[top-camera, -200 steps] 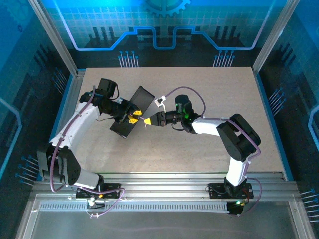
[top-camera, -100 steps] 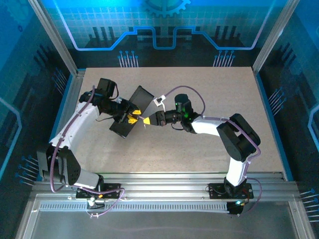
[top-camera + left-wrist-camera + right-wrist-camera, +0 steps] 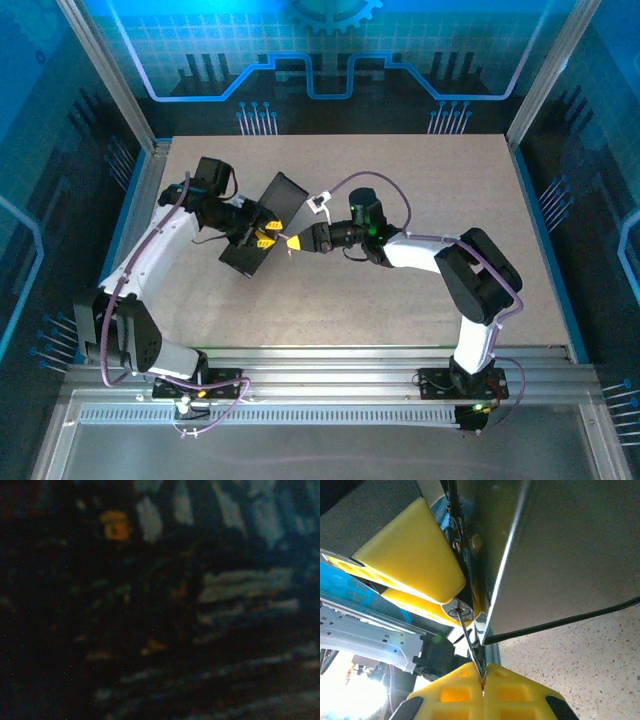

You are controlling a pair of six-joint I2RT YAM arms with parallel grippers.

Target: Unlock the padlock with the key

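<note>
The right tool (image 3: 483, 680) pinches the key (image 3: 469, 640) (a thin one), its tip in the padlock (image 3: 459, 611), which the left tool (image 3: 266, 238) grips beside the box (image 3: 570, 550)

Speckled beige table (image 3: 430, 190), dark box (image 3: 285, 195) left of centre, contact with surface unclear

Pic quality: v. dark, blurred, grainy.
Top left: small orange-yellow blob (image 3: 114, 524), soft edges.
Top, centre to rt: pale blue-grey patches (image 3: 150, 516).
Mid rt: pale greyish streaks (image 3: 245, 586), approx. horiz.
Centre: dark mass (image 3: 150, 605), shape unclear.
</note>
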